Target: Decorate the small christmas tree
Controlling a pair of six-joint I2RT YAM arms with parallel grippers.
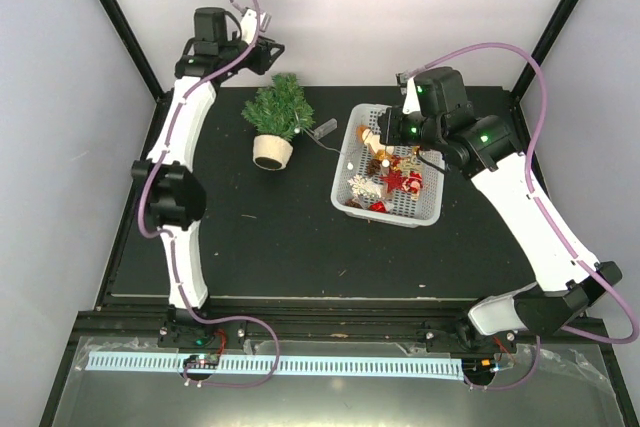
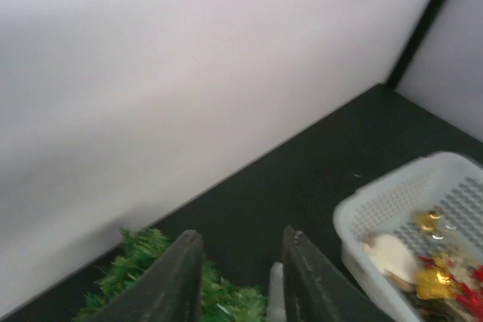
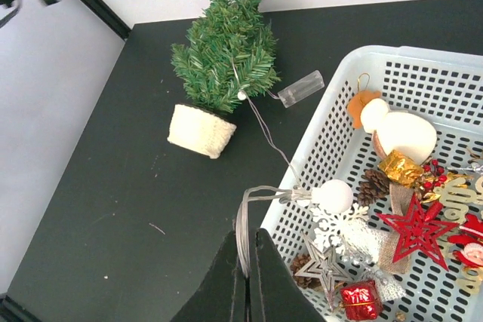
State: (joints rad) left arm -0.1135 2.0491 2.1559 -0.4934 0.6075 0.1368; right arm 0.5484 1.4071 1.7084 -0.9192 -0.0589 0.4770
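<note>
While the right gripper [image 3: 244, 235] has its 2 fingers pressed together on a loop of the thin light wire [image 3: 262, 130], the wire is the main hazard. It runs from that pinch across the rim of the white basket [image 3: 423, 52] and up to the small christmas tree [image 3: 226, 50], where 1 small bulb already hangs in the branches, with the clear battery case [image 3: 300, 88] lying just beside the tree on the table [image 3: 113, 209].

The tree sits left of centre near the table's far edge. It lies on its side, with the underside of its beige base [image 3: 200, 131] showing. The basket is to its right, also toward the far edge.

The left gripper [image 2: 240, 235] hovers above the tree near the far edge, its jaws narrowly parted and, as far as the wrist view shows, holding nothing.

What could go wrong, in my judgement:

1. A pull by the right arm could tighten the wire and drag the light tree, because the wire is hooked in its branches.
2. The loop lies beside a white ball [image 3: 332, 195] on the basket rim and over other ornaments, so lifting it may drag those out.
3. The wire is very thin and could slip from the closed fingers.
4. The battery case may trail and snag on the basket rim.
5. The left gripper descending could press the branches and roll the tree.
</note>
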